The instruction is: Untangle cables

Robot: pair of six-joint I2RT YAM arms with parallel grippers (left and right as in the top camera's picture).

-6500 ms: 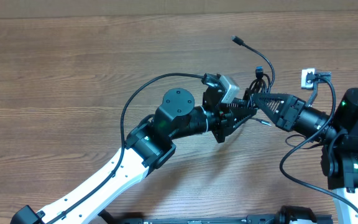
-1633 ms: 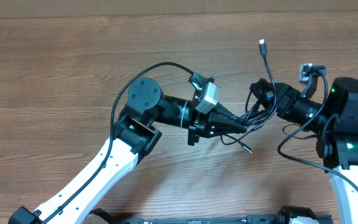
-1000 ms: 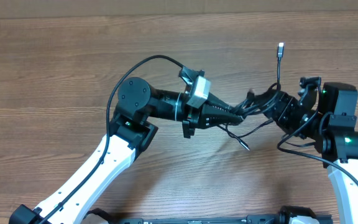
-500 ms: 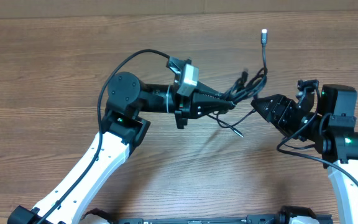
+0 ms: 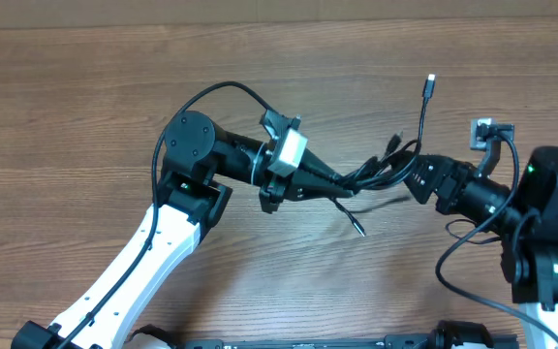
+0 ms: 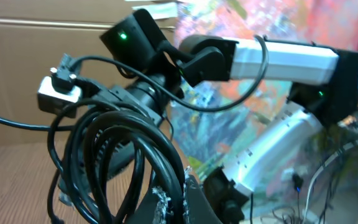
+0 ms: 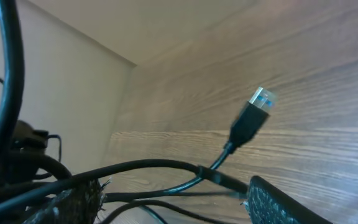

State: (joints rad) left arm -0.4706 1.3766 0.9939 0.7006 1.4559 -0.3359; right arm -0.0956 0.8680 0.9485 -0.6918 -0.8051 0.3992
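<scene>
**A:** Cables (image 5: 381,170), where are they now?

**B:** Held up between the arms, pinched tight in the left gripper (image 5: 350,181). The right gripper (image 5: 415,176), at them half a second ago too, now has its jaws spread around them, probably to tug one loose.

Left arm (image 5: 184,215) reaching rightward, left gripper (image 5: 345,181) pinched closed on cables (image 5: 384,169), right arm (image 5: 548,254) reaching leftward, right gripper (image 5: 412,178) facing it nearby, jaws parted wide.
</scene>
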